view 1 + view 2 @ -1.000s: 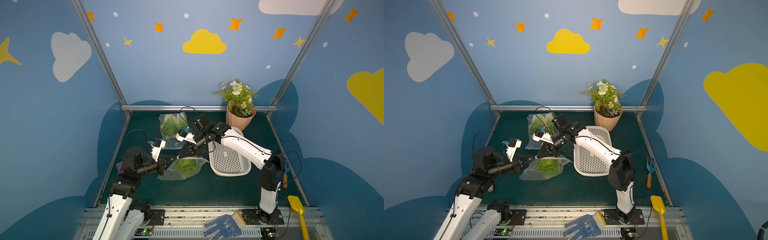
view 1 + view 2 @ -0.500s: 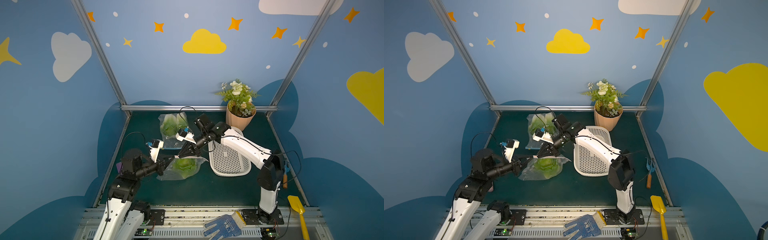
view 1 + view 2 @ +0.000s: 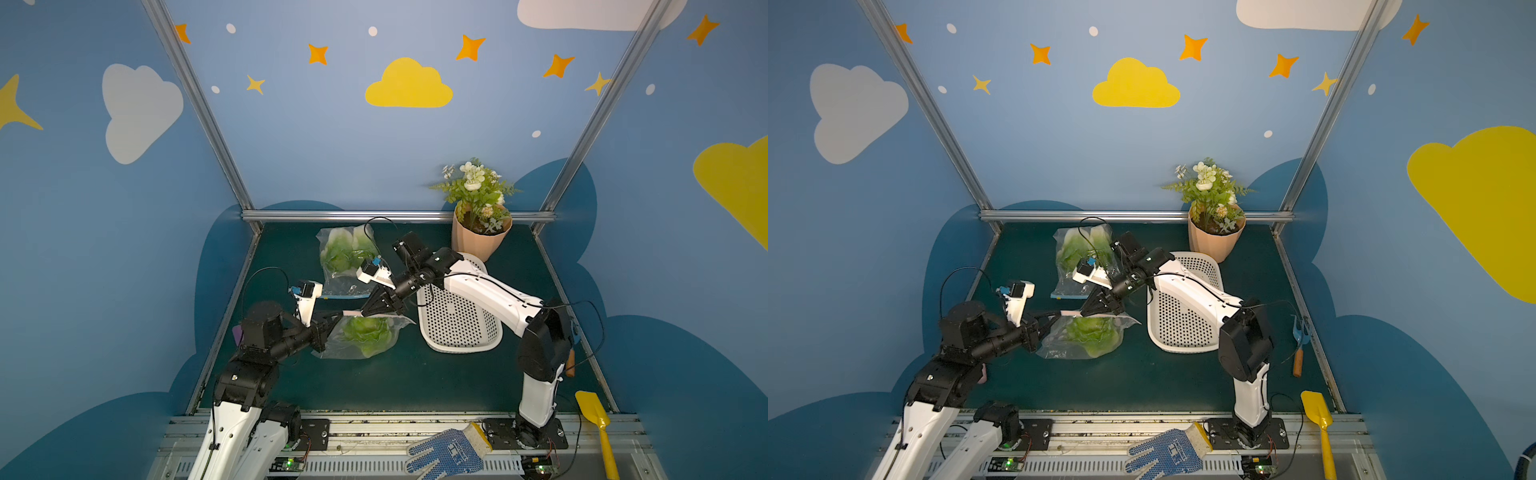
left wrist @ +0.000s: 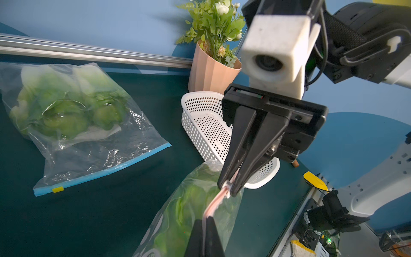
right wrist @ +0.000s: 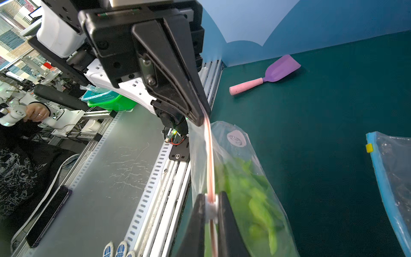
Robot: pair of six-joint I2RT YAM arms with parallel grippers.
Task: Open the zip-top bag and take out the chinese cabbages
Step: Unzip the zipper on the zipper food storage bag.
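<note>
Left gripper (image 3: 336, 318) and right gripper (image 3: 366, 311) clamp the zip-top bag (image 3: 334, 348) by its seal.
Inside, chinese cabbages (image 3: 368, 334); bag just beside white basket (image 3: 457, 326).

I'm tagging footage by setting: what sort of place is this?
Probably a robot teleoperation booth in a lab: left arm and right arm bolted to an aluminium rail, cartoon cloud-and-star wall panels, a person's hand on a control handle outside.

L fingers (image 3: 332, 320) drawn back from R fingers (image 3: 376, 306), gap wider, more pink zip strip (image 3: 352, 312) of bag (image 3: 365, 338) showing betw. them
</note>
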